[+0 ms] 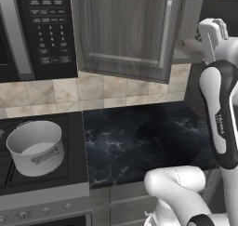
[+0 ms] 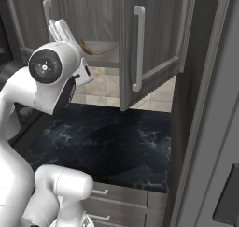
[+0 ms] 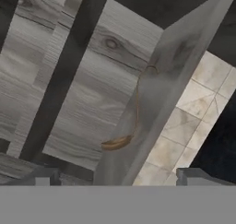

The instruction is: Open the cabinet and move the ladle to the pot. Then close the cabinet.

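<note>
The cabinet's right door (image 2: 154, 39) stands swung open, its silver bar handle (image 2: 138, 48) facing out; the left door (image 1: 121, 29) hangs beside the microwave. On the bottom shelf inside lies the ladle (image 2: 95, 48), thin and brownish. In the hand view the ladle (image 3: 133, 110) is straight ahead, hook end far, bowl end near. My gripper (image 3: 120, 178) is open with nothing between its fingertips (image 3: 44, 176), a short way in front of the shelf edge. The hand (image 2: 60, 30) is raised at the cabinet opening. The grey pot (image 1: 35, 148) stands on the stove at lower left.
A black microwave (image 1: 44, 29) hangs left of the cabinet. Dark marble countertop (image 1: 144, 136) lies below, with beige tile backsplash (image 1: 116, 88) behind. A tall dark panel (image 2: 200, 104) walls off the right side. The open door juts out over the counter.
</note>
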